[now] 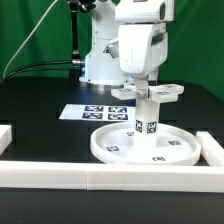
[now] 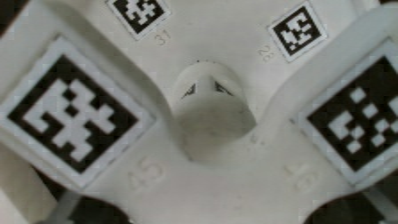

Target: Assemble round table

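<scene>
The tool (image 1: 146,88) hangs at centre frame in the exterior view, directly over the cross-shaped base piece (image 1: 148,93), but the wrist housing and the cross's arms hide its fingertips, so I cannot tell whether it is clenched on the piece or released. The cross sits on top of the short square leg (image 1: 146,115), which stands upright in the middle of the large rimmed round disc (image 1: 145,146), lying flat on the black bench (image 1: 40,100) in the lower centre of the frame. The wrist view shows what the exterior view cannot: the cross-shaped base piece (image 2: 199,105) fills the picture close up, its tags large on the arms, the corners cut off by the frame; the fingers are not clearly made out there. The marker board (image 1: 95,112) lies just behind the disc, toward the exterior view's left. White border rails (image 1: 60,176) run along the bottom edge, close to the disc's rim; open bench lies at the left.
</scene>
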